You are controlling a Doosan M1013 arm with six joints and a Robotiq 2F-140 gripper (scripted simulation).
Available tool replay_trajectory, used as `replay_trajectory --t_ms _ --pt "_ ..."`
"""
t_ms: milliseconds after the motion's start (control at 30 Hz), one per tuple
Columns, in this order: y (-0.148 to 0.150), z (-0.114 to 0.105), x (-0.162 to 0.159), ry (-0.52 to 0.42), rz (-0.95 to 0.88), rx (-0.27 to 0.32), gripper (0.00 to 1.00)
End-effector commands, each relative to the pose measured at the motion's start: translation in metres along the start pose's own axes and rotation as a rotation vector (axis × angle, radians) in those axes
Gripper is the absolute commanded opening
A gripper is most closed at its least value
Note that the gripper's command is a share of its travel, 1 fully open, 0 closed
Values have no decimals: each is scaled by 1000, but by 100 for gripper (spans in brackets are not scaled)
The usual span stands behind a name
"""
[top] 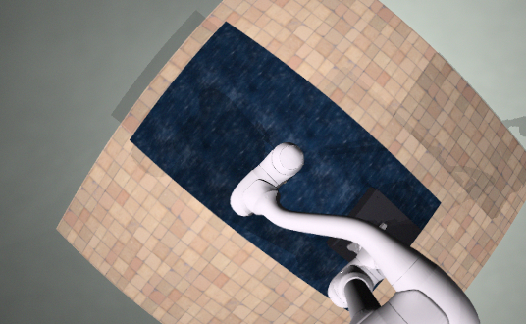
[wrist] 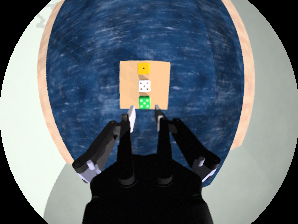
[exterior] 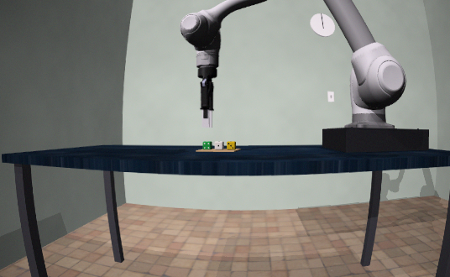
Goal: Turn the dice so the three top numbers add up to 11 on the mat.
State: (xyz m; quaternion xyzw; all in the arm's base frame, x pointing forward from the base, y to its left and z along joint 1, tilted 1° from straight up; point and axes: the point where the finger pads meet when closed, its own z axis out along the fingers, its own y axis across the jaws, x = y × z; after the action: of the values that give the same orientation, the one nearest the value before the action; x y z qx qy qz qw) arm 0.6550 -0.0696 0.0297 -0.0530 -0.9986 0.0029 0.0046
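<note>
In the wrist view the gripper (wrist: 144, 117) is seen nearest, its two fingers parted by a narrow gap with nothing between them; the light fingertips are seen against bare dark blue table top, short of the mat; beyond them the tan mat (wrist: 125, 92) is seen lying flat on the table (wrist: 87, 56), and the three dice are lined up on it in a row running away from the camera; the green die (wrist: 144, 103) is nearest, the white die (wrist: 143, 87) is in the middle, and the yellow die (wrist: 143, 68) is farthest; all three are seen within the mat's edges and flat on a face; the pips on top are small but can be counted.

In the exterior view the gripper (exterior: 206, 122) is seen hanging straight down, well above the green die (exterior: 206, 145), with open air between them; the white die (exterior: 218, 145) and the yellow die (exterior: 231, 145) are seen just beside it on the mat (exterior: 201, 149); the arm's black pedestal (exterior: 415, 140) is seen standing on the table (exterior: 105, 157) off to the right.

In the top view the dice and mat are hidden under the arm's wrist (top: 285, 159); the table (top: 211, 113) is seen set on a tiled floor (top: 137, 221).
</note>
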Motion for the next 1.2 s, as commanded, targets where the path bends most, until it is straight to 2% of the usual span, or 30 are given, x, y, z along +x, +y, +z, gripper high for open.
replay_trajectory --t_ms 0,167,200,933,1167 --pt "0 -10 0 0 0 0 28" --pt "0 -10 0 0 0 0 28" --pt "0 -10 0 0 0 0 100" --pt "0 -11 0 0 0 0 100" --pt "0 -24 0 0 0 0 100"
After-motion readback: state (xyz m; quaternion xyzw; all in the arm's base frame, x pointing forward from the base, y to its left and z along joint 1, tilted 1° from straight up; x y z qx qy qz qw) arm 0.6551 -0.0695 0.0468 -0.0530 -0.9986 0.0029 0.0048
